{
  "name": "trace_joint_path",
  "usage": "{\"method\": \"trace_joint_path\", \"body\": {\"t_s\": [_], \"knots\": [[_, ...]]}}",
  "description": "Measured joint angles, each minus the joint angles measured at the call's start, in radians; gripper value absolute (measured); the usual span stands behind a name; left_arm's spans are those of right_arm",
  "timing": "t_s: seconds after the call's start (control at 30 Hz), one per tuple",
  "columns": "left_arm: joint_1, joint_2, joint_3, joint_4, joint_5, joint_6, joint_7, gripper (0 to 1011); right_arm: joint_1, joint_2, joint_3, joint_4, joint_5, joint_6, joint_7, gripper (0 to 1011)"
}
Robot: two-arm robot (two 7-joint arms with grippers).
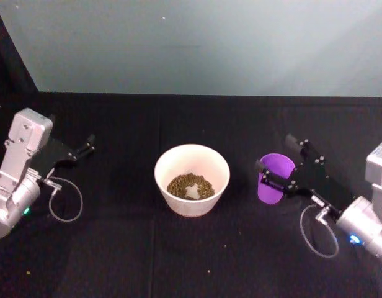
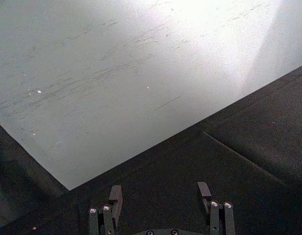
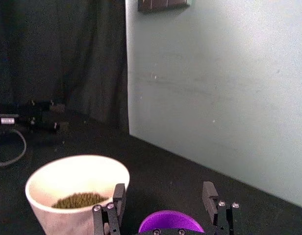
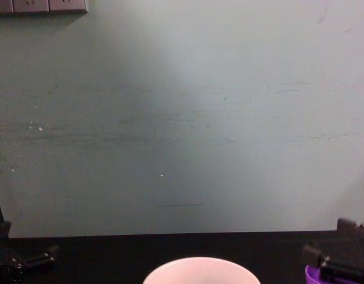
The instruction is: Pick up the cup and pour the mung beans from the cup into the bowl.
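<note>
The whitish bowl (image 1: 192, 208) stands at the table's middle with mung beans (image 1: 191, 185) lying in its bottom. To its right the purple cup (image 1: 273, 186) stands upright on the black cloth, its inside showing purple. My right gripper (image 1: 275, 153) is open, one finger on each side of the cup's rim. The right wrist view shows the same: the cup (image 3: 170, 221) sits low between the spread fingers of the right gripper (image 3: 163, 192), with the bowl (image 3: 43, 171) beside it. My left gripper (image 1: 84, 148) rests open at the far left, nothing between its fingers (image 2: 115, 195).
A black cloth (image 1: 116, 248) covers the table, and a pale wall (image 1: 197, 43) rises behind its far edge. Cable loops (image 1: 67, 202) hang beside the left wrist and the right wrist (image 1: 318, 233). A few stray beans (image 1: 28, 272) lie near the front.
</note>
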Motion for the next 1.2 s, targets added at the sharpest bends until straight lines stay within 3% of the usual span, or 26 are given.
{"method": "trace_joint_path", "body": {"t_s": [0.27,0.5,0.83,1.2], "knots": [[0.0,0.0,0.0,0.0,0.0,0.0,0.0,1000,-0.106,0.021,0.067,-0.217,-0.034,0.086,-0.124,1002],[0.0,0.0,0.0,0.0,0.0,0.0,0.0,1000,-0.19,-0.001,0.139,-0.328,-0.066,0.151,-0.236,1002],[0.0,0.0,0.0,0.0,0.0,0.0,0.0,1000,-0.267,-0.044,0.241,-0.352,-0.094,0.188,-0.352,1002],[0.0,0.0,0.0,0.0,0.0,0.0,0.0,1000,-0.284,-0.071,0.283,-0.321,-0.127,0.156,-0.376,1002]]}}
